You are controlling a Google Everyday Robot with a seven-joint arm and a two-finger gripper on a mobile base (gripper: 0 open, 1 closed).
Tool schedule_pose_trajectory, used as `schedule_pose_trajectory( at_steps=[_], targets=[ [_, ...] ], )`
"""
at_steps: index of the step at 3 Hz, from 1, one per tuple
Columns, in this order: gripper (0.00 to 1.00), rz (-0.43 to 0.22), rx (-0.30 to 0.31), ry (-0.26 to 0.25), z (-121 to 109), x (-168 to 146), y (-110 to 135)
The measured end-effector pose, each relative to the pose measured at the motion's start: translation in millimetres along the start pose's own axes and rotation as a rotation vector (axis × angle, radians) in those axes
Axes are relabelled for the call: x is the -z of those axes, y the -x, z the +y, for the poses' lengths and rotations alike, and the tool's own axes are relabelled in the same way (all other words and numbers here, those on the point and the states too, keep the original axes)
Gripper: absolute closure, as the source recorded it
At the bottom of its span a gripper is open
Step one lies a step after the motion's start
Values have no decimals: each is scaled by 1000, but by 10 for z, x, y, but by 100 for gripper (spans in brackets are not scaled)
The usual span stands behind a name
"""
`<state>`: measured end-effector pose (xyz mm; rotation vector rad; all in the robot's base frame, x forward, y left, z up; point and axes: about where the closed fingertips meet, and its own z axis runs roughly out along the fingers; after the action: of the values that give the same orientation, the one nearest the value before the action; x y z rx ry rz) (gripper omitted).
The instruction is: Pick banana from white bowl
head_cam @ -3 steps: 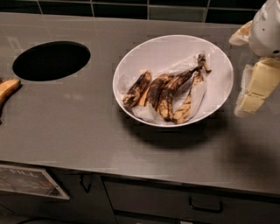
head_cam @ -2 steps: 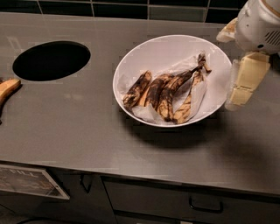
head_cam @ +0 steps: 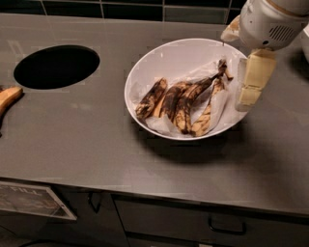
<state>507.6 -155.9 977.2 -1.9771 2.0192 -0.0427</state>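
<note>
Banana (head_cam: pixel 183 99): yellow, heavily blotched brown-black, dark stem. White bowl (head_cam: pixel 145 72): glossy plain white, no pattern. Sheet (head_cam: pixel 223 103) under the fruit: translucent white. Hand (head_cam: pixel 250 91), over the bowl's right rim: cream-white. Tabletop (head_cam: pixel 96 144): uniform matte grey; the round hole (head_cam: pixel 56 66) in it reads black. Second banana (head_cam: pixel 8 96) at left edge: orange-yellow with dark patches. Back tiles (head_cam: pixel 96 9): near-black, pale grout.

- Dim overall; overhead light, soft sheen on grey steel counter (head_cam: pixel 96 144).
- Dark shadow beneath wide glossy white bowl (head_cam: pixel 178 55), front side.
- Brightest obj.: cream gripper (head_cam: pixel 248 94) at bowl's right rim, lit from above.
</note>
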Motion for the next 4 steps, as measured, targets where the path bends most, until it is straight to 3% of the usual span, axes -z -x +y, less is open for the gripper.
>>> schedule_pose_trajectory(
  at_steps=[2,4],
  targets=[
    [18,-16,30,4,-85,-59,111],
    [22,-27,58,18,-155,-133,226]
  ],
)
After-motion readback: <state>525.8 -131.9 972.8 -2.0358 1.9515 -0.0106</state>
